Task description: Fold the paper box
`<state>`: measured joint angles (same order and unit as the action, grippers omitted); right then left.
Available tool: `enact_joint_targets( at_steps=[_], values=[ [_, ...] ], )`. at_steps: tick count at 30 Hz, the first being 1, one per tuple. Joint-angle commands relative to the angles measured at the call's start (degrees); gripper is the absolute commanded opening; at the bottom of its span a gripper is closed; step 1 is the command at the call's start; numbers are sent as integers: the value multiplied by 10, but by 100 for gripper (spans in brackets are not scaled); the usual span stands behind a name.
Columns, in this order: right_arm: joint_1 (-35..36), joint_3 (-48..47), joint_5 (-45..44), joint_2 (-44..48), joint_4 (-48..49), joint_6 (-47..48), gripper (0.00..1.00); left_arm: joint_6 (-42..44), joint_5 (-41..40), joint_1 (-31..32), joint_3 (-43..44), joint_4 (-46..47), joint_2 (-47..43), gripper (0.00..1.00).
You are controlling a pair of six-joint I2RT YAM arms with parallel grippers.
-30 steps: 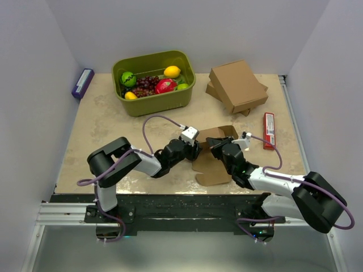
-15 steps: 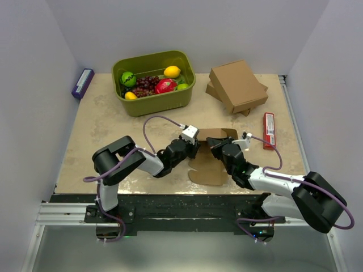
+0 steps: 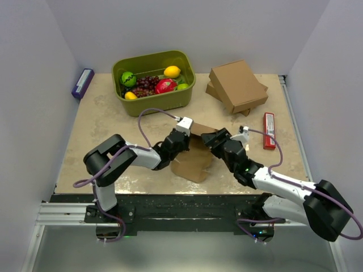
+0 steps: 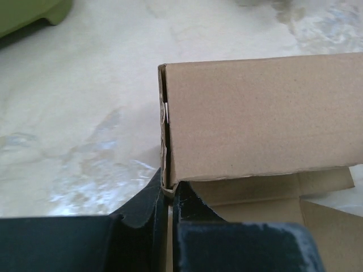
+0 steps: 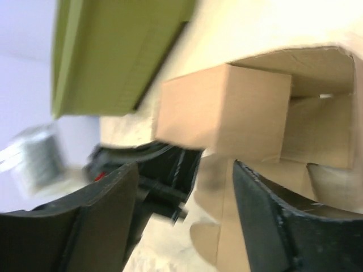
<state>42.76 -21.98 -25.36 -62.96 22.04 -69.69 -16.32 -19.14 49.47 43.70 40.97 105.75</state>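
While the left arm lies low and stretched from its base toward the middle of the bench (image 3: 96, 136), its end effector (image 3: 182, 136) is clenched on a thin upright edge of the paper box (image 3: 194, 162). The left wrist view shows the fingers (image 4: 142, 211) pinching that cardboard wall from both sides. Opposite it, the right arm also reaches in low, and its end effector (image 3: 209, 138) is released, fingers (image 5: 262, 215) spread wide at the box's raised panel. The box sits at the bench's near centre, partly erected, with flaps flat on the surface.

The bench is beige and marbled, between pale walls. On it are a small blue packet (image 3: 83, 83), a green bin (image 3: 160, 102) of fruit, stacked brown cartons (image 3: 238, 85) and a red packet (image 3: 269, 130). Its print is too small to read.
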Motion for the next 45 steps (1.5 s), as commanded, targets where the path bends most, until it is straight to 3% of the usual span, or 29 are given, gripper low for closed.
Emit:
enact_joint_targets(
  at_steps=[1, 6, 12, 18, 25, 35, 38, 40, 41, 45],
  values=[
    [2, -73, 47, 44, -56, 107, 75, 6, 30, -49, 18, -78, -52, 0],
    [3, -127, 63, 79, -159, 188, 77, 31, 55, -75, 38, -163, -81, 0],
    [3, -152, -9, 82, -254, 300, 78, 35, 106, -103, 67, -237, -94, 0],
    [3, -136, -53, 56, -297, 309, 77, 37, 121, -121, 72, -256, -95, 0],
    [17, -94, -77, 21, -223, 281, 73, 37, 125, -126, 74, -259, -89, 0],
    [19, -141, -103, -135, -144, 298, 67, 44, 119, -126, 76, -262, -93, 0],
    [18, -148, -129, -156, -141, 294, 61, 45, 118, -126, 75, -259, -93, 0],
    [19, -146, -144, -162, -127, 301, 52, 46, 115, -126, 74, -259, -93, 0],
    [19, -144, -153, -167, -123, 308, 40, 47, 111, -126, 72, -257, -94, 0],
    [20, -148, -162, -174, -123, 315, 9, 46, 85, -126, 55, -228, -99, 0]
  ],
)
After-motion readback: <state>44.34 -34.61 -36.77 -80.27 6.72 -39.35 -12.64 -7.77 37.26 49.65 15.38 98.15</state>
